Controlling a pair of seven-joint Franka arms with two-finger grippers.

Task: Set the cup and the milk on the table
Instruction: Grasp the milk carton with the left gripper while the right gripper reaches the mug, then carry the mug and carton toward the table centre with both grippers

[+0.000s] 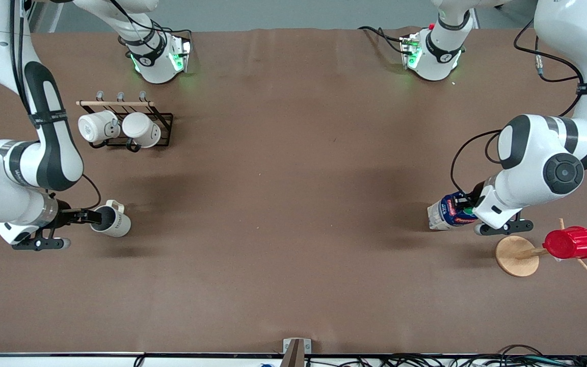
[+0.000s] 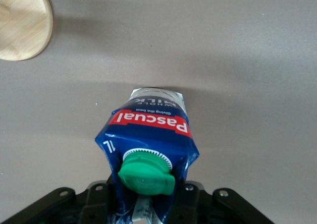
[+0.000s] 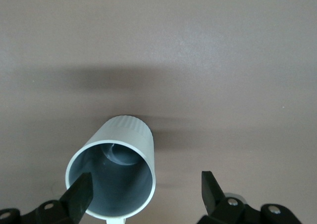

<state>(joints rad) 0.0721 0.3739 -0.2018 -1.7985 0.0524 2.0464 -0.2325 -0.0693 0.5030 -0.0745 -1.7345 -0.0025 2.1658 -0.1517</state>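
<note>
Two white mugs (image 1: 120,128) on rack (image 1: 143,133), red cup (image 1: 570,242)

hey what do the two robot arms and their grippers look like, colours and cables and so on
Both arms are glossy white with dark grey or black joint bands and round dark joint caps. Black cables run along them, strapped on in places. Each base glows green. The left gripper and right gripper have black fingers on a black crossbar with screw holes under a white wrist housing.
</note>
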